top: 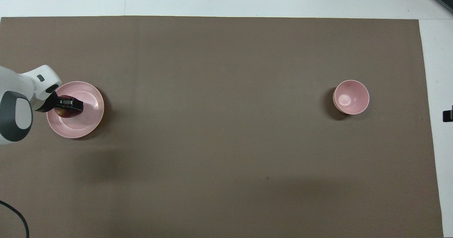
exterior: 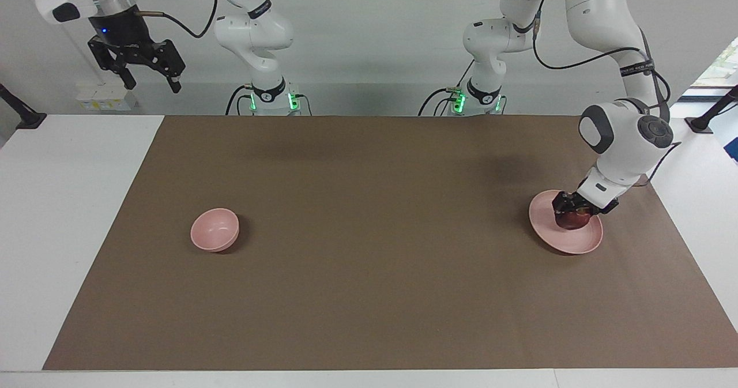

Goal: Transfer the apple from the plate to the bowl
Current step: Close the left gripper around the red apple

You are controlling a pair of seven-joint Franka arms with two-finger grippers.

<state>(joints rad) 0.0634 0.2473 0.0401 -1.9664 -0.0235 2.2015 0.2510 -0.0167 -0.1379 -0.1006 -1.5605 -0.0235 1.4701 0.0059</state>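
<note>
place: robotics lab | evidence: 2 Franka arms [exterior: 253, 30], brown mat [exterior: 369, 296], white table [exterior: 63, 203]

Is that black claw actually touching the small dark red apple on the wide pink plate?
Touching. In the facing view the left gripper is shut around the apple, which sits low over the plate.

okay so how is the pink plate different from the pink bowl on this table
The plate is wide and shallow; the bowl is smaller and deep. The plate holds the apple, gripped by the left gripper; the bowl is empty. The plate sits toward the left arm's end, the bowl toward the right arm's. Both are round and pale pink.
</note>
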